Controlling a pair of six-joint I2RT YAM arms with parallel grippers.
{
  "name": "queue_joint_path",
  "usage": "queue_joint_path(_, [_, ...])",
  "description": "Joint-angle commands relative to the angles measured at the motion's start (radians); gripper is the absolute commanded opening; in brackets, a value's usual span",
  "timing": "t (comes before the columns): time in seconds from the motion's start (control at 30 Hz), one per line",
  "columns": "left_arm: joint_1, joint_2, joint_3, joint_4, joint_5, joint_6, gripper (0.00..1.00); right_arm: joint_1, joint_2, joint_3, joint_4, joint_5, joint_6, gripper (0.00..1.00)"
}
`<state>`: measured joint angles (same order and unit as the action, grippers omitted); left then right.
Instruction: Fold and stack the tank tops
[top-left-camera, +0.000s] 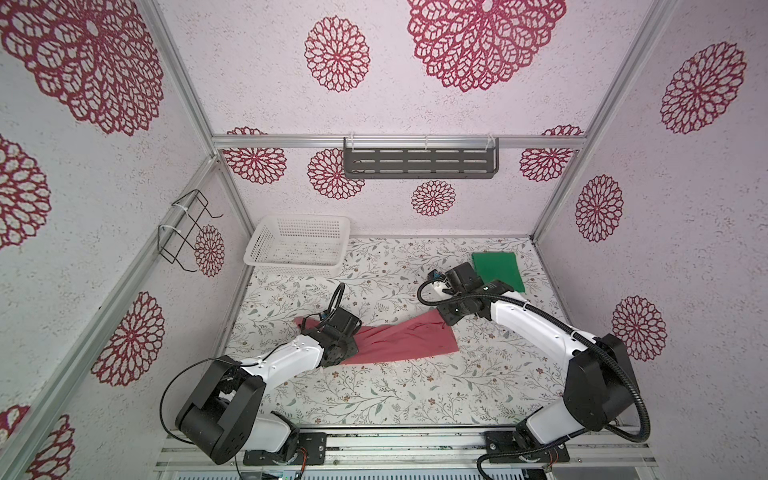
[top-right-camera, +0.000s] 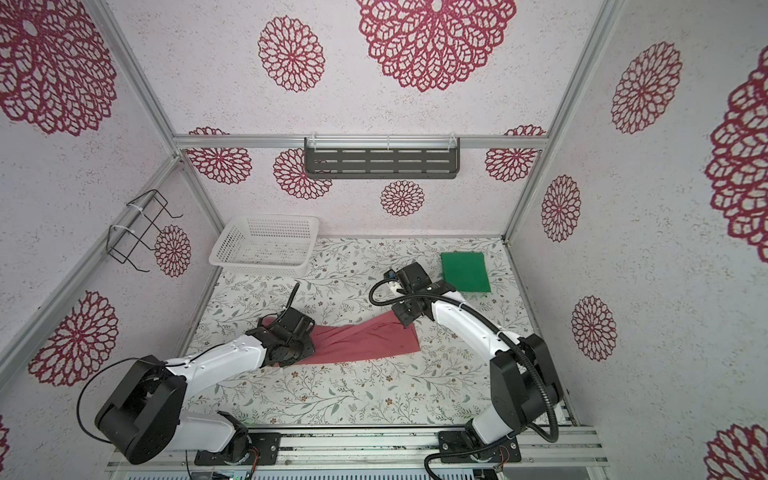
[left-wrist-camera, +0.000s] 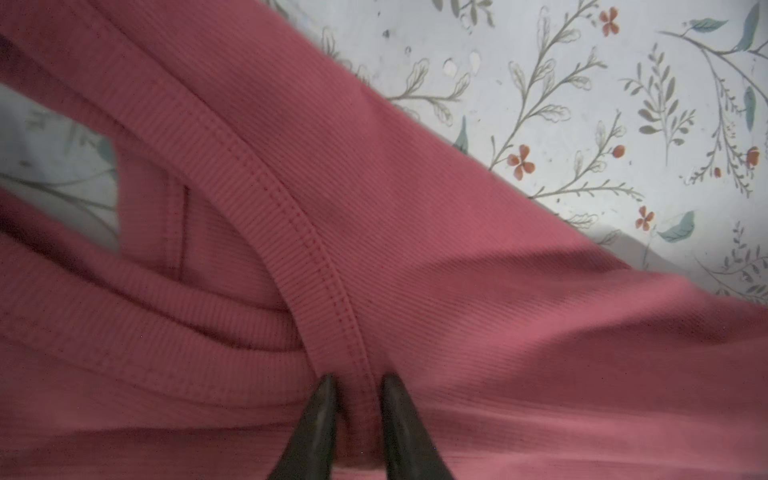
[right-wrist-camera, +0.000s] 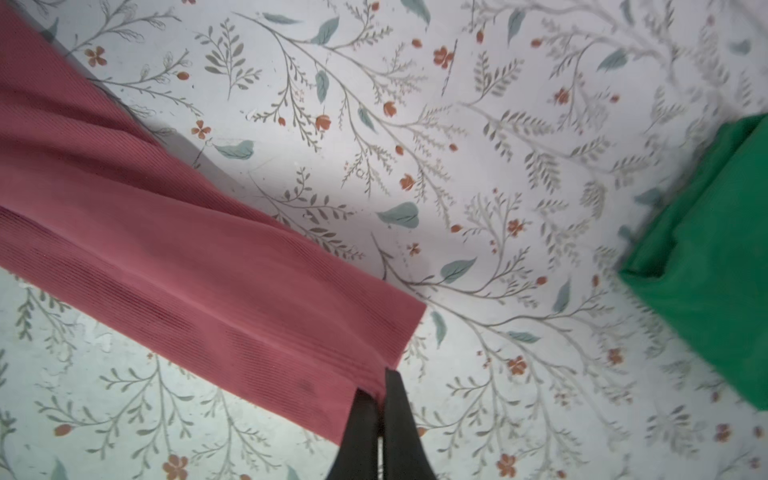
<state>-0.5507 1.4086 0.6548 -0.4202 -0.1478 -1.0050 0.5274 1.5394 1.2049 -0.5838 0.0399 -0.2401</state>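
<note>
A white basket (top-left-camera: 266, 237) sits at the far left of a floral-printed surface (top-left-camera: 374, 395), away from the work.

In front of it, the left hand (left-wrist-camera: 357, 380) is low over the strap end of the rose-red tank top (top-left-camera: 399, 338). Its two fingers are pinched narrowly on a stitched edge band, and ribbed cloth fills the gap between them.

The top lies across the middle of the surface as a long, wrinkled strip, slanting away toward the right.

At its far right end, the right hand (right-wrist-camera: 376, 384) has its fingers pressed together on a corner of the hem.

Further right and well apart lies the green tank top (top-left-camera: 498, 270), already a neat folded rectangle near the back edge.

The step appears to be taking both ends of the rose top to straighten or fold it. It would go best if both hands rise together and keep the cloth lightly taut so the wrinkles pull out. The ends should then meet squarely. The hem corner is a thin hold and could slip.
</note>
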Motion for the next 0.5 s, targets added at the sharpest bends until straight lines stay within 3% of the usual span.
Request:
queue_joint_path(0.0, [0.006,0.004,-0.016,0.026,-0.002,-0.02,0.12,-0.024,0.02,0.07,0.001,0.002,-0.208,0.0])
queue_joint_path(0.2, [0.006,0.004,-0.023,0.026,-0.004,-0.024,0.08,-0.033,0.016,0.036,-0.021,-0.041,-0.294,0.0])
queue_joint_path(0.47, [0.006,0.008,-0.039,-0.002,-0.019,-0.011,0.09,-0.029,-0.187,-0.278,0.056,-0.068,-0.158,0.0])
